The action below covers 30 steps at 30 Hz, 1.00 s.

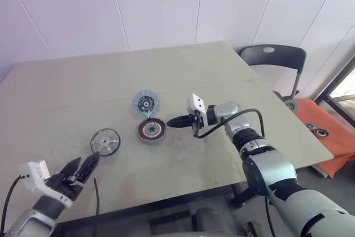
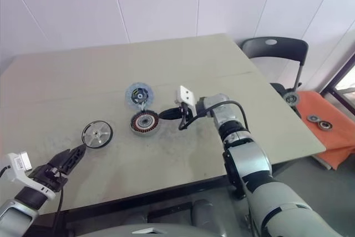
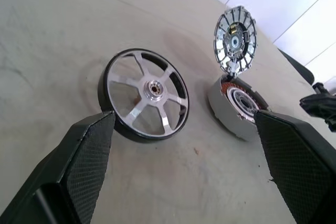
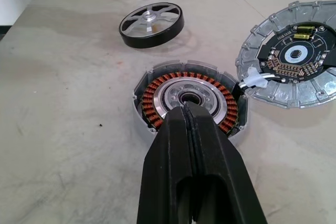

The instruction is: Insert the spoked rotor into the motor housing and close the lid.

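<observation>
The spoked rotor (image 1: 105,141) lies flat on the table at the near left, dark rim and silver spokes up. To its right sits the motor housing (image 1: 151,130), its copper windings showing. Just behind the housing lies the lid (image 1: 146,103), inner face up, joined to it by a short white lead. My left gripper (image 1: 83,166) hovers open near the table's front edge, a little short of the rotor (image 3: 144,95), which shows between its fingers. My right gripper (image 1: 172,121) is shut and empty, its tip at the housing's (image 4: 189,98) right side; I cannot tell whether it touches.
A black chair (image 1: 274,59) stands past the table's right far corner. On the floor to the right lies an orange mat (image 1: 327,131) with round parts on it. A black cable (image 1: 222,129) loops from my right wrist.
</observation>
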{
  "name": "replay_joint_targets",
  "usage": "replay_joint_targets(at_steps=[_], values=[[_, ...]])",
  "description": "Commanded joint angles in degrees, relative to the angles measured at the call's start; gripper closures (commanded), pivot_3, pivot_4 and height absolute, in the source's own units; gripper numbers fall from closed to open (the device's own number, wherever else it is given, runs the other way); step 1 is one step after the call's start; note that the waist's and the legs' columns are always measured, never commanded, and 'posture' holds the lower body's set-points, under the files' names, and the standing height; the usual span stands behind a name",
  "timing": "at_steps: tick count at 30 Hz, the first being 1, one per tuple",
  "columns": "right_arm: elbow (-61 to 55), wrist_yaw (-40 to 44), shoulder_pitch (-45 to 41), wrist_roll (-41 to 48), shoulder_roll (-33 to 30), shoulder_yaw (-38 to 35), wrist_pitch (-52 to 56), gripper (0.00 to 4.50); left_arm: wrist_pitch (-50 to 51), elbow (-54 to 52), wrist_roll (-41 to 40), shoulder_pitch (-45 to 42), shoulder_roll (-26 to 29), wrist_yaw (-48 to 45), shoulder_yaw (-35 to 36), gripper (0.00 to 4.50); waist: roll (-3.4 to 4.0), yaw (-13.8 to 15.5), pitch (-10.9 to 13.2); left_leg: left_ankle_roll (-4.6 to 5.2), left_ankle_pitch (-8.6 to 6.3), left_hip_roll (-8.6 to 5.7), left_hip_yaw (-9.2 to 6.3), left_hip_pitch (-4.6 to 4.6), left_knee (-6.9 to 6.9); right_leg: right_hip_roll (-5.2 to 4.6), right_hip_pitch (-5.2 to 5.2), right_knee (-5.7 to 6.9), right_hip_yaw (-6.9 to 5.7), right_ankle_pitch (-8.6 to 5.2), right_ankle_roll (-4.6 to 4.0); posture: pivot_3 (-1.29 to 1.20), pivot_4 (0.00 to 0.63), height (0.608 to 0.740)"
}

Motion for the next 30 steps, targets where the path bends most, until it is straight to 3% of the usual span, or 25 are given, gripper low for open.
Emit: replay_joint_targets(at_steps=[1,13,22,30], values=[[-0.7,-0.4,-0.9,0.2,0.2,-0.1,-0.7,4.49,1.3,-0.3,-2.0,-1.8,0.7,3.3,0.2,0.00,0.00,0.0,0.0,0.00,0.00,0.00,0.00,0.00,0.00,0.00,0.00,0.00,0.00,0.00,0.00,0.00,0.000,0.740],[-0.9,-1.6,-0.4,0.0,-0.4,0.1,-0.8,4.49,9.1,-0.3,-11.4,-5.1,0.9,18.0,-1.6,0.00,-0.02,0.0,0.0,0.00,0.00,0.00,-0.03,0.01,0.00,0.01,0.02,0.03,0.00,0.01,0.02,0.00,0.000,0.740],[-1.0,-1.6,-0.3,-0.2,-0.5,0.0,-0.8,4.49,10.2,-4.5,-16.2,-9.4,2.7,29.7,-4.8,0.00,-0.02,0.2,0.0,0.00,0.00,-0.02,-0.06,0.03,0.04,0.01,0.09,0.02,-0.01,0.01,0.01,0.00,0.000,0.740],[-1.0,-1.9,-0.2,-0.2,-0.9,0.0,-0.8,4.49,8.4,-9.0,-21.9,-7.6,4.8,34.8,-5.2,0.00,-0.02,0.2,0.0,-0.01,0.00,-0.03,-0.08,0.03,0.02,0.01,0.08,0.02,-0.01,0.02,0.01,0.00,0.000,0.740]])
